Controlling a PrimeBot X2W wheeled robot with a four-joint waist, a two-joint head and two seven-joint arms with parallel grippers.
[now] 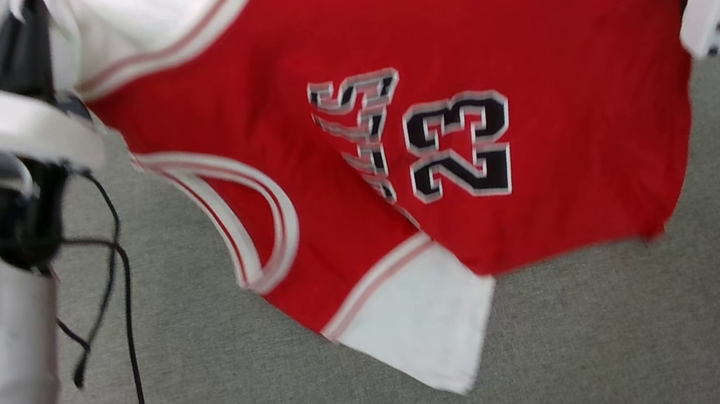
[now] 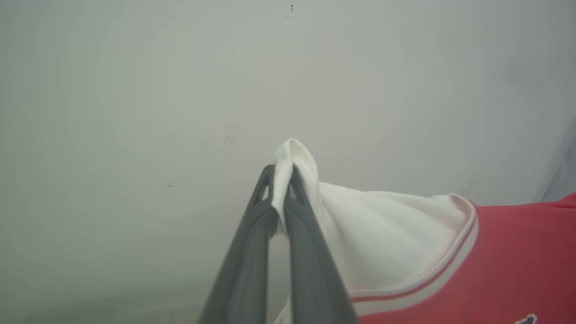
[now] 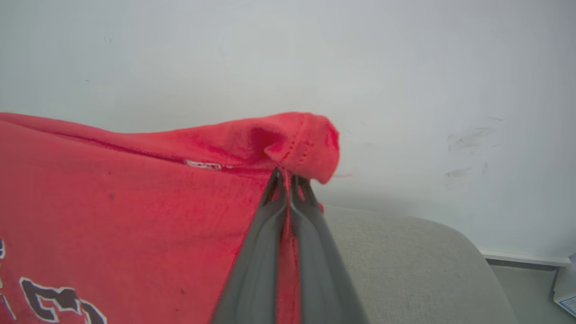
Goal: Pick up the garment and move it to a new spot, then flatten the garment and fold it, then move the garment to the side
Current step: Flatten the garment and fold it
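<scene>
Head view: one shirt (image 1: 548, 50), red with a black "23", hangs in the air above a grey padded surface (image 1: 613, 335), pulled fairly taut along its top edge. Its lower edge sags free and does not seem to touch the padding. Two white sleeves show, one at the upper left (image 1: 150, 17) and one dangling low in the middle (image 1: 426, 323). The sag and the soft folds suggest light, limp cloth that will not hold a shape by itself and is not fragile. It will probably need spreading by its edges.

Left wrist view: the left gripper (image 2: 282, 173) has its two fingers pressed together on a bunched fold of the white sleeve, and a small tuft sticks out past the tips. The pinch is narrow, so thin jersey cloth might slide out under a hard pull.

Right wrist view: the right gripper (image 3: 288, 177) is clamped tight on a stitched red corner of the shirt, with the padded surface below. The doubled hem is likely the surest place to grip. Corners and seams look like the best holds for laying it flat.

Count: one shirt, two sleeves, two grippers, both holding it.
</scene>
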